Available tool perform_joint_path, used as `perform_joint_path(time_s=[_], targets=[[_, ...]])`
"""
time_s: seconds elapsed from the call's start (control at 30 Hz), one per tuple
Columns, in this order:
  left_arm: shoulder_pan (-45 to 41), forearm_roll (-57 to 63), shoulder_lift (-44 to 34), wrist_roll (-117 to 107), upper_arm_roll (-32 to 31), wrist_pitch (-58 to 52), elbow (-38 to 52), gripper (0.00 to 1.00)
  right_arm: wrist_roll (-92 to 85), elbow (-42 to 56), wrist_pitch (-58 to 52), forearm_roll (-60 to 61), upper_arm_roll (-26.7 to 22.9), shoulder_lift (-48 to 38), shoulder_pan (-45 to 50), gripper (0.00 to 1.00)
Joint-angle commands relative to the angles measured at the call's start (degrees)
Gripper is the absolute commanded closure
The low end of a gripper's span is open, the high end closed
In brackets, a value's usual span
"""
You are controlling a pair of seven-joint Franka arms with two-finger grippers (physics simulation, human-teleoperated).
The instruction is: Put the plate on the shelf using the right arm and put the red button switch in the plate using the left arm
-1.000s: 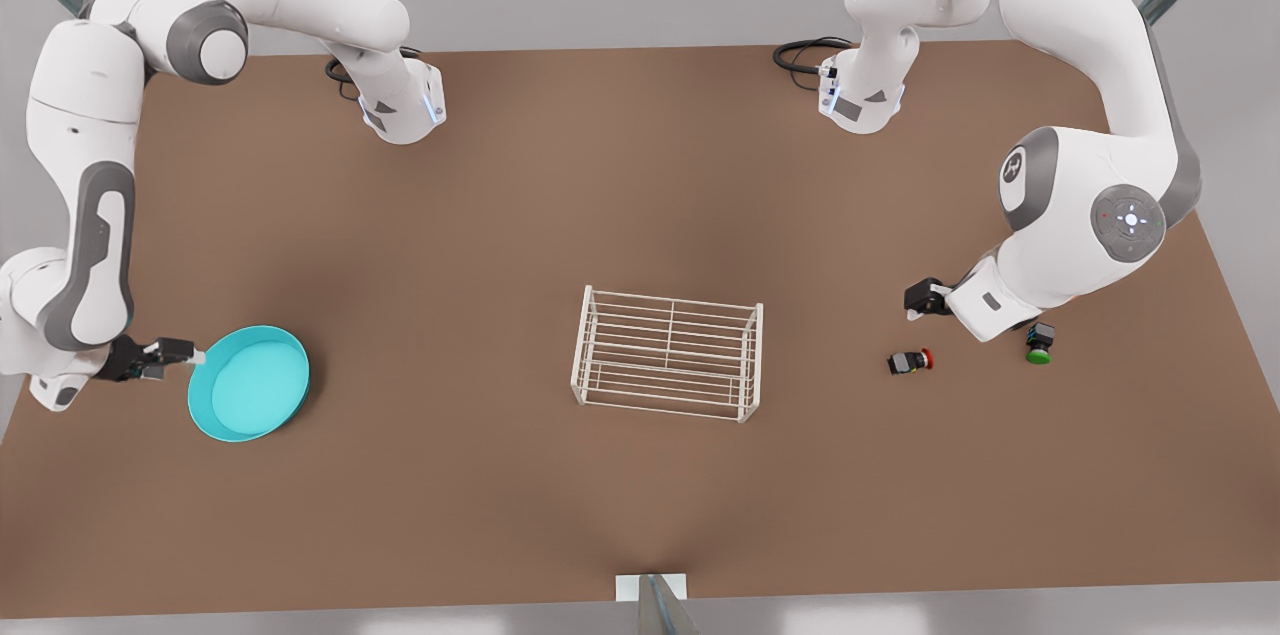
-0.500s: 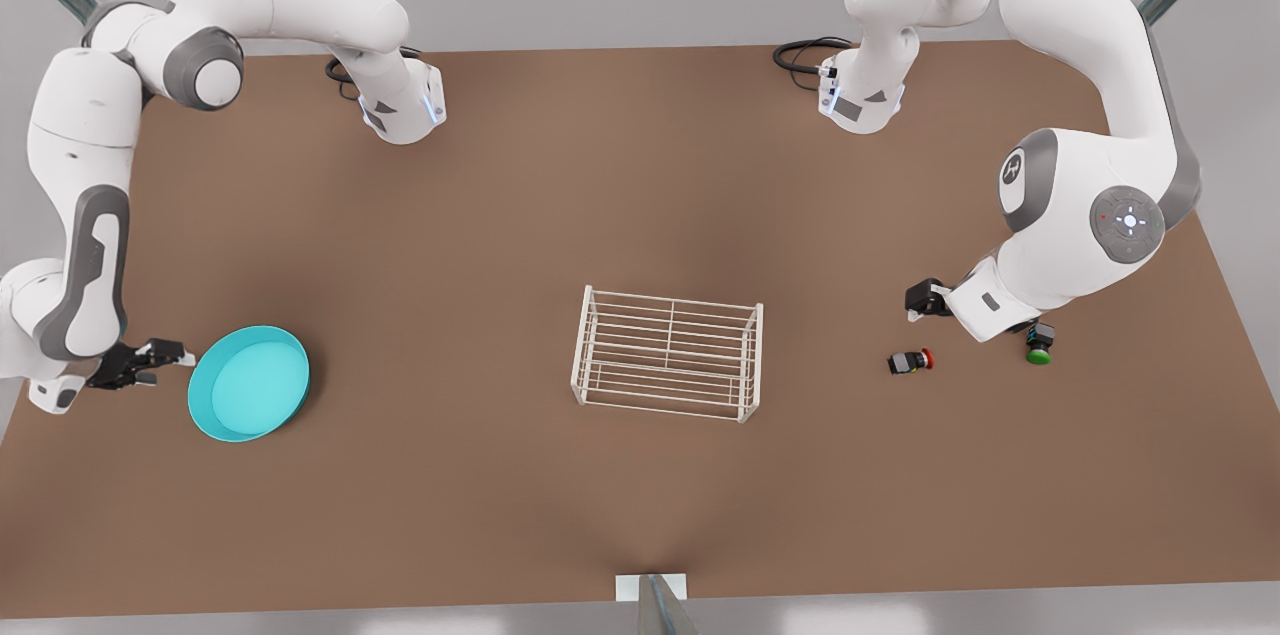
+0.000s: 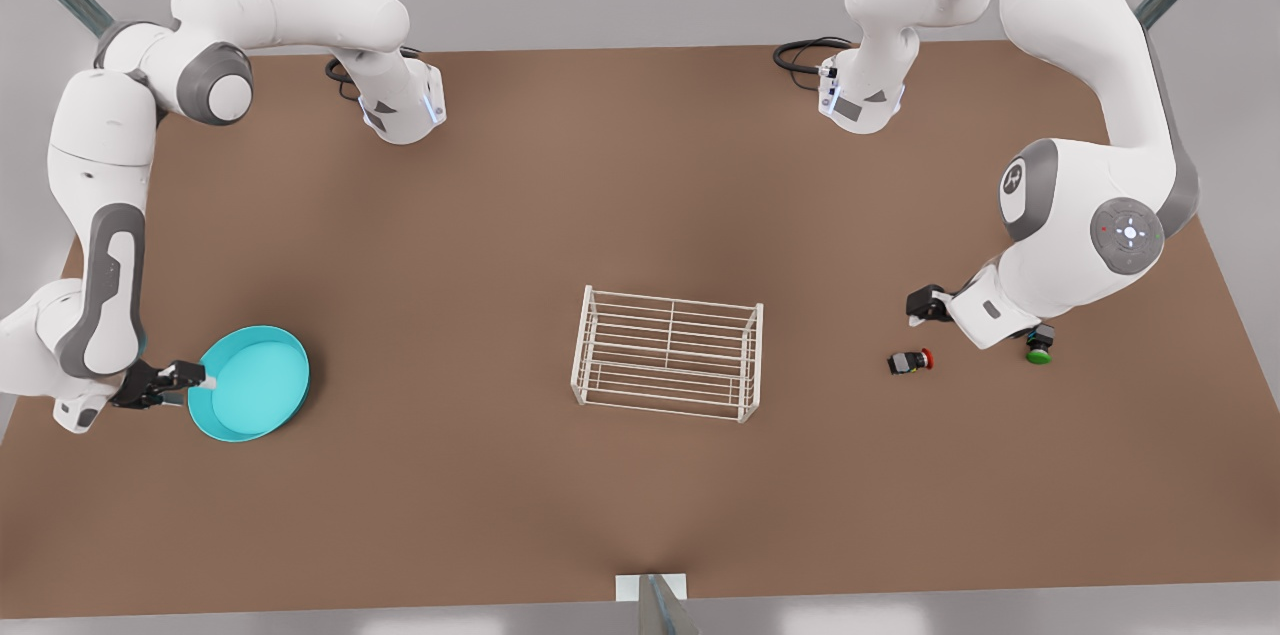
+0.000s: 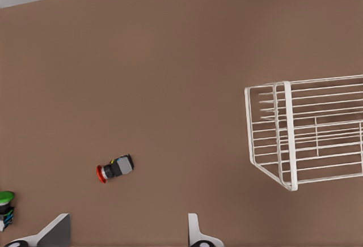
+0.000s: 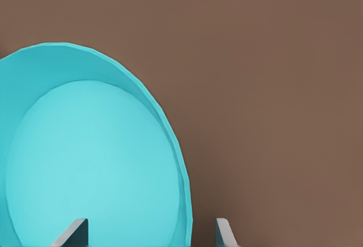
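The turquoise plate lies flat on the table at the front view's left. My right gripper is at its left rim, open, with the rim between the two fingertips. The red button switch lies on its side at the front view's right, red cap pointing right. My left gripper hovers just behind it, open with nothing between its fingers; the switch sits ahead of it. The white wire shelf stands at the table's middle, also in the left wrist view.
A like switch with a green cap sits right of the red one, partly under the left arm's wrist, and shows again in the left wrist view. Both arm bases stand at the table's far edge. Bare brown table surrounds the shelf.
The right gripper drew back left of the plate, then came in again to the rim, lower than before. The left arm shifted slightly. Plate, shelf and switches have not moved.
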Motion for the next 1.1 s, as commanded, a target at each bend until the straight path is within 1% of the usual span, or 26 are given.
perform_joint_path(time_s=[0.0, 0.17, 0.27, 0.3, 0.4, 0.43, 0.5, 0.53, 0.57, 0.6, 0.7, 0.73, 0.8, 0.9, 1.07], targets=[[0.08, 0.04, -0.05, 0.45, 0.0, 0.31, 0.04, 0.0, 3.37, 0.03, 0.15, 0.52, 0.0, 0.0, -0.05, 0.13], [0.08, 0.04, -0.05, 0.45, 0.0, 0.31, 0.04, 0.0, 2.93, 0.29, -0.11, 0.52, -0.35, 1.06, -1.02, 0.13], [0.08, 0.04, -0.05, 0.45, 0.0, 0.31, 0.04, 0.0, 3.11, 0.29, 0.07, 1.84, -0.09, 1.76, -1.02, 0.22], [0.16, 0.04, -0.05, 0.45, 0.0, 0.31, 0.04, 0.0, 3.02, 0.29, 0.07, 1.75, -0.09, 1.85, -1.02, 0.23], [0.08, -0.05, -0.05, 0.36, 0.0, 0.31, 0.04, 0.0, 3.02, 0.38, -0.11, 1.84, -0.09, 1.76, -0.93, 0.37], [-0.19, 0.13, -0.05, -0.08, 0.0, 0.4, 0.21, 0.0, 2.93, 0.38, -0.46, 1.84, -0.09, 1.76, -0.93, 0.46], [0.43, -0.4, -0.05, -0.34, -0.27, -0.04, 1.18, 0.0, 2.58, 0.38, -0.64, 1.84, -0.18, 1.76, -0.93, 0.6], [0.78, -0.4, -0.05, 0.09, -0.27, 0.05, 1.27, 0.0, 2.06, 0.38, -0.64, 1.84, -0.18, 1.67, -0.93, 0.67], [0.69, -0.05, -0.05, -0.25, -0.18, -0.13, 1.18, 0.0, 1.44, 0.38, -0.64, 1.84, -0.18, 1.67, -0.93, 0.7], [0.95, -0.23, -0.05, 0.36, 0.09, -0.13, 1.36, 0.0, 1.35, 0.38, -0.64, 1.75, -0.09, 1.67, -0.93, 0.7], [2.01, -0.49, -0.14, 0.27, 0.26, 0.05, 1.36, 0.0, 1.35, 0.73, -0.64, 1.75, -0.09, 1.67, -0.93, 0.77], [2.01, -0.4, -0.14, 0.36, 0.17, 0.05, 1.36, 0.0, 1.35, 0.73, -0.73, 1.84, -0.09, 1.67, -0.93, 0.77], [2.8, -0.49, 0.04, 0.36, 0.17, 0.14, 1.36, 0.0, 1.61, 0.73, -2.04, 2.02, 0.26, 1.32, -0.75, 0.81], [2.54, -0.4, 0.04, -0.25, 0.0, 0.05, 1.27, 0.0, 1.97, 0.73, -4.15, 6.32, 0.61, -0.08, -0.4, 0.81], [3.06, -0.4, -0.05, -0.08, -0.09, 0.05, 1.27, 0.0, 3.28, 0.47, -7.32, 9.84, 0.7, -2.1, 1.35, 0.81]])
